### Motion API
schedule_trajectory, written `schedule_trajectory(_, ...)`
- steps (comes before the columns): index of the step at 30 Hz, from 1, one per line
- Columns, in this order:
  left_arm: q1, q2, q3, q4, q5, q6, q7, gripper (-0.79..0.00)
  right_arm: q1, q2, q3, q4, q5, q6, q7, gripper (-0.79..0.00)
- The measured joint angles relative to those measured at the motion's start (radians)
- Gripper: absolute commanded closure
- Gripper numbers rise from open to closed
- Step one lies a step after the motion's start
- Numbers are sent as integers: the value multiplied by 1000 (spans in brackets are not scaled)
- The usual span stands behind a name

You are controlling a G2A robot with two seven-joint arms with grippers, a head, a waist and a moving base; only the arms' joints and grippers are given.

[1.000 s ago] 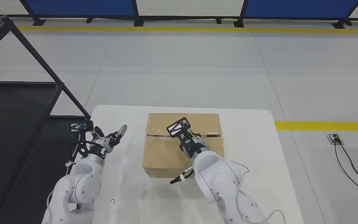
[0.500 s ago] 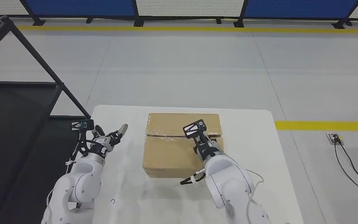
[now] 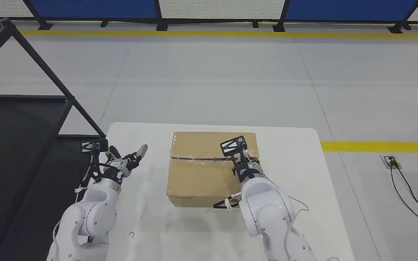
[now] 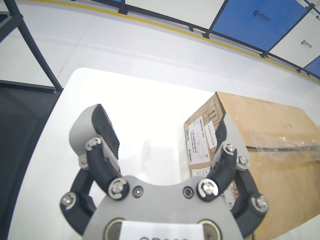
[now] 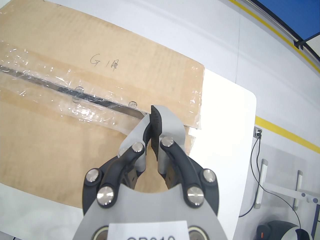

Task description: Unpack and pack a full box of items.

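Right gripper (image 5: 154,116): 2 grey metal fingers with black ribbed pads (image 5: 155,126), pressed together, nothing between them. It sits over the top of the box (image 5: 75,51), at the seam's end near the box's right edge. Can't tell if the tips touch the cardboard.

Left gripper (image 4: 161,121): 2 fingers spread wide, empty, same grey metal shells with black ribbed rubber pads (image 4: 106,128) and black linkage arms. It hovers above bare table (image 4: 140,96) just beside the box's left end, not touching it.

1 box, brown corrugated cardboard, rectangular, closed. It sits at the middle of the table, between the two arms. 2 top flaps meet at a dark centre seam running the long way. 1 strip of clear tape (image 5: 50,81) lies over the seam, wrinkled and glossy. There is a small handwritten pen mark (image 5: 106,62) on the far flap. The left end face carries several white printed labels (image 4: 198,141); the exact count is unclear.

1 table, white, smooth, flat top with rounded corners.

Beyond the table:
- pale grey floor with yellow lines (image 3: 366,146)
- 1 black metal frame (image 3: 39,72) to the left
- a row of blue and white panels (image 3: 215,8) along the far side
- 1 floor socket with a black cable (image 3: 390,161) to the right
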Motion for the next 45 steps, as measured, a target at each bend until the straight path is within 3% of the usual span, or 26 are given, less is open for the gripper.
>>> schedule_trajectory(9,-1,3,-1,2,-8,3,3,-785,13,-8,30,24,25,-9,40,0)
schedule_trajectory(16,-3,5,-2,6,-13,5,7,-785,-25,-12,33,-79,9,33,-39,0)
schedule_trajectory(20,-4,6,-1,8,-16,5,9,-785,-19,-22,24,-90,129,9,-100,0)
schedule_trajectory(23,-4,7,0,11,-22,4,11,-785,38,-30,33,-11,266,-19,-87,0)
schedule_trajectory(34,16,10,-12,15,-44,2,26,-785,50,-35,19,8,287,-21,-94,0)
schedule_trajectory(39,13,11,-5,18,-49,-5,29,-785,148,-54,78,96,479,109,9,0)
schedule_trajectory(45,16,13,-12,27,-59,-6,35,-785,279,-60,175,258,728,145,197,0)
